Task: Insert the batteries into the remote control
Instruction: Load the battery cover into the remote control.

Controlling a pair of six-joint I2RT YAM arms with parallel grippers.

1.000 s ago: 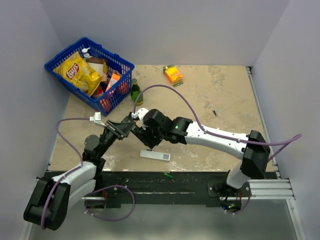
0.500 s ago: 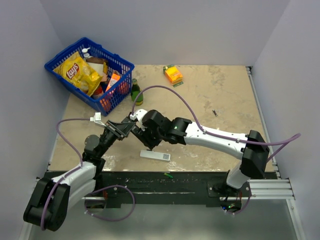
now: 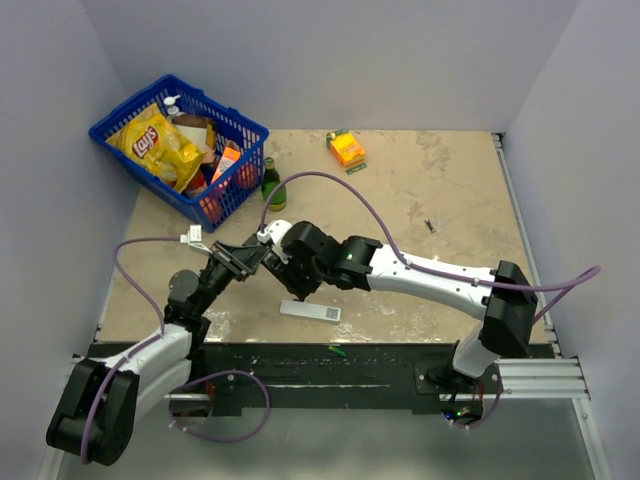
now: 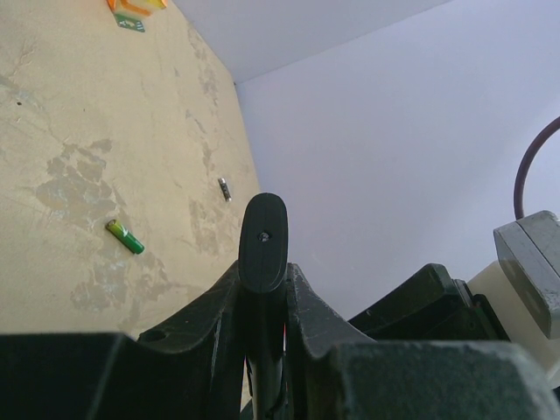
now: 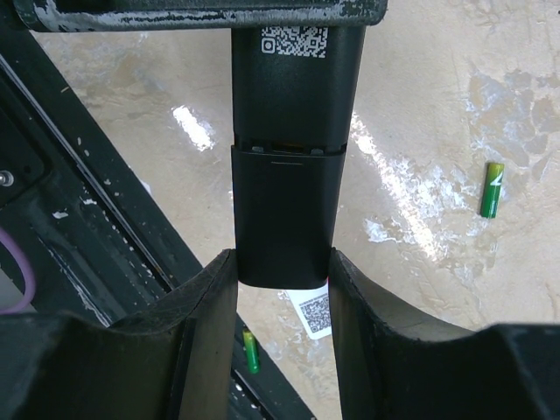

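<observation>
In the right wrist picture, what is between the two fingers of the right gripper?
The end of the remote control fills that gap, with both fingers of the right gripper against its sides. The right wrist view shows it plainly.

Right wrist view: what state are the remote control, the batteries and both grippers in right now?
remote control, gripped at both ends, back cover on.
left gripper, shut on the remote control.
right gripper, shut on the remote control.
battery, loose, lying on the table.
second battery, loose, lying at the table's near edge.
green bottle, upright.
</observation>
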